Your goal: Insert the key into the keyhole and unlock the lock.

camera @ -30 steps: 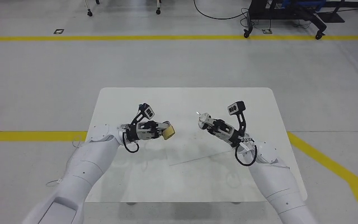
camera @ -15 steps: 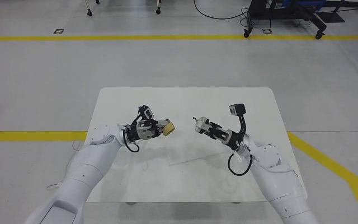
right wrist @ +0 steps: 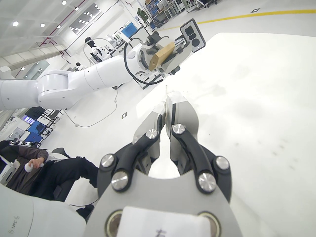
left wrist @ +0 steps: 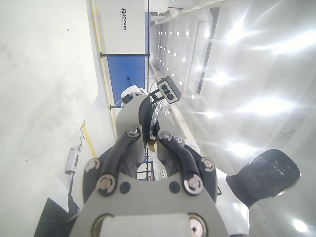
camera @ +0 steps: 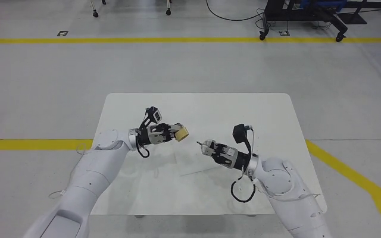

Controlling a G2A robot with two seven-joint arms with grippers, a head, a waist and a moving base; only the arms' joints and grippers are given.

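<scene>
now your right fingers (right wrist: 185, 117), clamped on the key (right wrist: 167, 102), have swung closer to the lock (right wrist: 163, 54) gripped in your left fingers (left wrist: 130, 117); line up the tip next.

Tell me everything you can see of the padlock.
The padlock is a brass-coloured block, metal by its look, with a dark keyhole in its free end face. The left gripper is shut on it and holds it above the table, tilted, keyhole end toward the key in the right gripper. A silvery shackle shows inside the grip.
</scene>
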